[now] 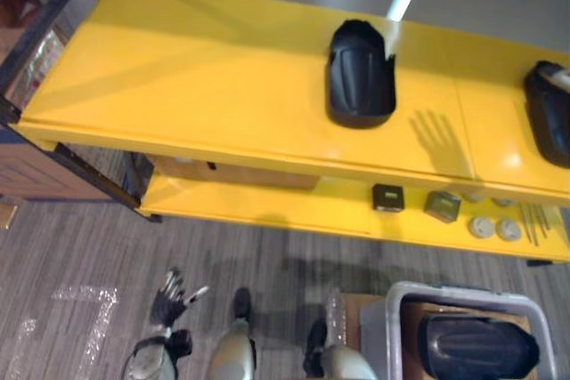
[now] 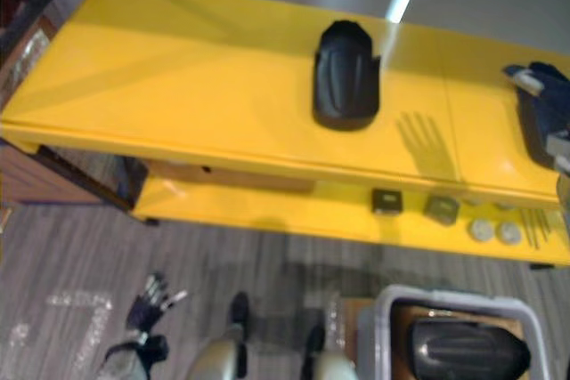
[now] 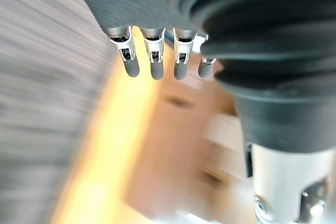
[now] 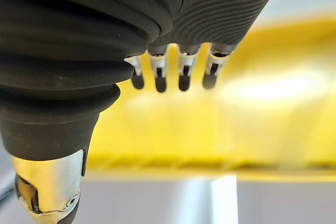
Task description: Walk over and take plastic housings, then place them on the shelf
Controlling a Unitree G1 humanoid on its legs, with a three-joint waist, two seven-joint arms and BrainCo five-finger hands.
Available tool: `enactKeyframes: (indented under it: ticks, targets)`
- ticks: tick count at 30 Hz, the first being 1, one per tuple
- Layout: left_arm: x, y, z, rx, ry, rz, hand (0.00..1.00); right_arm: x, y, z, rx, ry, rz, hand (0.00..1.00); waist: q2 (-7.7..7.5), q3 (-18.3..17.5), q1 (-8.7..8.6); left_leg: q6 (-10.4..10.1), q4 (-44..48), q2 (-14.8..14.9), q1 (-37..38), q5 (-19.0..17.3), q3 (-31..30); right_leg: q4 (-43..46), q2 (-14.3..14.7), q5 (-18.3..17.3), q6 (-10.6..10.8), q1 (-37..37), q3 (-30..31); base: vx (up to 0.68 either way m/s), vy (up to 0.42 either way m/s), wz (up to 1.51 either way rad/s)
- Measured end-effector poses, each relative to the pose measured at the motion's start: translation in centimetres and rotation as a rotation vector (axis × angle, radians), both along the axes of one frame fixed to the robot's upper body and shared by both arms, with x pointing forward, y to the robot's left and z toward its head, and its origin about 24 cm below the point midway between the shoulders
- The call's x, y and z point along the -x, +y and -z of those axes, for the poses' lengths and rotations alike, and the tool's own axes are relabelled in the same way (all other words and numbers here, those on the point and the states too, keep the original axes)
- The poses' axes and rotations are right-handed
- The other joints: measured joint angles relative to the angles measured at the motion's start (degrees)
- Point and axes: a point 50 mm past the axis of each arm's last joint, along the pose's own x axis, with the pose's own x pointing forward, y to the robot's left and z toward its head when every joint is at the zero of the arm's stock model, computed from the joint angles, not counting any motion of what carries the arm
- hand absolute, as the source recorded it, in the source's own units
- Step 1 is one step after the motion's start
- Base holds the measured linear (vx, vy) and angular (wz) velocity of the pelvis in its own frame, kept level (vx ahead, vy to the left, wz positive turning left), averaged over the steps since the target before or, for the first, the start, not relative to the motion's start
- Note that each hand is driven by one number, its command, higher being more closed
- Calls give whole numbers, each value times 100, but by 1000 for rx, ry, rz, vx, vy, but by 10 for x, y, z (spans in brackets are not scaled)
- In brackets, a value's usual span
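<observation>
1. Your left robot hand (image 1: 172,295) hangs low over the grey floor (image 1: 80,246), in front of the left half of the yellow shelf (image 1: 196,68). Its fingers (image 3: 153,56) are straight and slightly spread, with nothing in them.
2. Your right robot hand (image 2: 538,83) is up at the right end of the shelf, over the top board. Its fingers (image 4: 183,72) are straight and apart, and they hold nothing.
3. The middle housing (image 1: 362,73), black plastic, lies flat on the top board, well apart from both hands.
4. The right housing (image 1: 548,126) lies at the right edge of the top board, just beside your right robot hand. You cannot tell from the head views whether they touch.
5. The third housing (image 1: 476,346) sits inside the grey bin (image 1: 378,331) on the floor at the lower right.
6. The lower board carries a cardboard box (image 1: 240,173), two small dark boxes (image 1: 386,197) and four round discs (image 1: 481,226).
</observation>
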Motion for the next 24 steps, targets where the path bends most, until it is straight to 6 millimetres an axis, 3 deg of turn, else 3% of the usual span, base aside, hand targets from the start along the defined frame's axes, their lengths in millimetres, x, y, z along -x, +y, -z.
enactKeyframes:
  ticks: [1,4,7,10,14,17,19,21,24]
  targets:
    - [0,3,-13,-14,-39,3,0,3,0,8,-26,16,9,0,39,-15,-30,10,0,-5,33,-7,15,-21,-2,13,3,35,8,42,8,-3]
    - [15,44,-66,-45,-172,-38,0,25,-9,37,-136,129,38,0,302,-104,-155,53,-2,-56,154,-63,21,-96,-17,22,26,183,15,15,3,-3]
    - [32,71,-100,-122,-269,-21,0,41,-22,45,-220,144,81,0,424,-178,-165,45,-3,-66,197,-105,23,-191,-18,27,31,272,8,7,4,-1]
    - [41,76,-135,-139,-486,21,0,46,-25,54,-331,118,44,0,459,-200,-135,25,-27,-70,302,-142,26,-252,-52,-3,-3,365,4,0,0,0]
    - [41,74,-160,-194,-702,-21,0,47,-24,78,-586,55,-76,0,483,-216,-127,16,-26,-68,342,-153,60,-232,-62,-8,-5,370,45,5,5,-5]
    - [29,68,-166,-264,-745,-130,0,43,-14,106,-767,62,-154,0,485,-215,-161,23,-14,-48,340,-159,204,-154,-71,-8,-7,244,211,22,5,-23]
    - [14,58,-166,-218,-762,-119,0,38,-4,119,-813,112,-194,0,489,-213,-239,25,-2,-47,340,-158,308,-65,-91,-22,-5,141,338,29,8,-31]
    - [-15,40,-163,-135,-746,-86,0,28,12,128,-840,177,-267,0,501,-186,-392,27,-2,-45,340,-159,444,80,-109,-36,12,-14,502,15,9,-31]
    - [-53,15,-165,-59,-699,-83,0,20,30,125,-814,221,-363,0,519,10,-567,26,-2,-33,346,-165,678,310,-124,-57,34,-251,797,-22,15,-38]
